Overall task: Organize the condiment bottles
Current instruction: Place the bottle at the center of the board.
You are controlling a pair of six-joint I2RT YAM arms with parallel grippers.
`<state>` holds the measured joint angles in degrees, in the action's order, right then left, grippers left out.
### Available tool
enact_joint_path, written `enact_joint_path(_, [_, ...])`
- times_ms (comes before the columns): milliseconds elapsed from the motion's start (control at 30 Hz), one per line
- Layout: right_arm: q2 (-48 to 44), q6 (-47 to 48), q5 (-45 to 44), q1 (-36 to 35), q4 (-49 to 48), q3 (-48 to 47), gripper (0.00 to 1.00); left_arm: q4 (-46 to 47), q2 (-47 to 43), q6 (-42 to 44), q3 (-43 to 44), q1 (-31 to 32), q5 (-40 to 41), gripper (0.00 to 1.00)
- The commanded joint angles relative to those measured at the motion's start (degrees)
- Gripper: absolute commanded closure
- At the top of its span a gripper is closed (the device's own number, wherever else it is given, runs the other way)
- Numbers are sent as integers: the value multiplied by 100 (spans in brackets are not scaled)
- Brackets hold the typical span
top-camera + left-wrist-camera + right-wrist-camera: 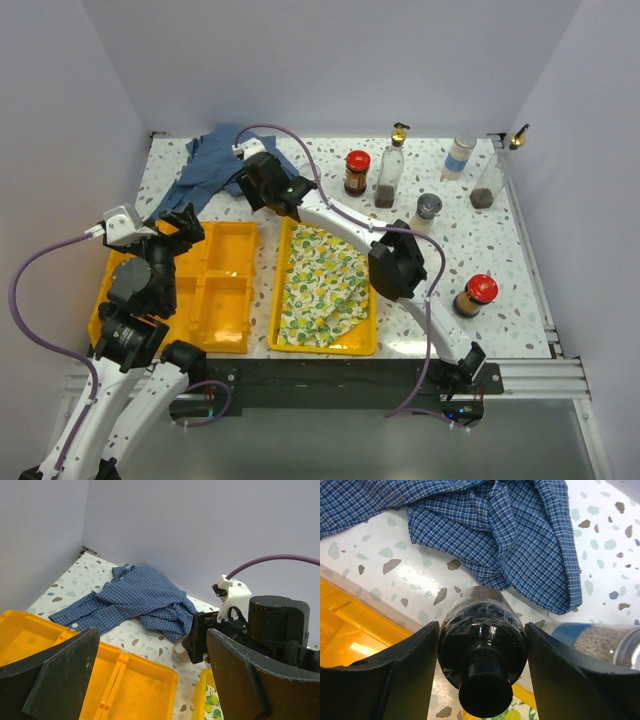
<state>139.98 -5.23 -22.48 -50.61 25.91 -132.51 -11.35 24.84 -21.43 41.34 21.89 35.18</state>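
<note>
The right gripper (482, 692) is clamped on a dark bottle (482, 630) with a black cap, both fingers pressed against its sides, at the speckled table (395, 555) just in front of the blue checked shirt (520, 530). A clear shaker (597, 640) of pale grains lies just beside it. The left gripper (152, 640) gapes wide and holds nothing, poised above the divided yellow tray (140, 680). Well apart, a red-lidded jar (357, 172) stands among other bottles.
</note>
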Motion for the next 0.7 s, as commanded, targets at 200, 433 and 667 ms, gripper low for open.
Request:
enact_joint_path(200, [20,-241,244,42,-165,-135,42,309,21,69,-39,-44,-11,7])
enact_joint_path(433, [-50,-294,253,60,-95,-231,23,301,100,86,-47,-53,-2,7])
enact_joint_path(667, [-786,-276,376,60,107,-101,17,283,144,121,-56,-53,24,7])
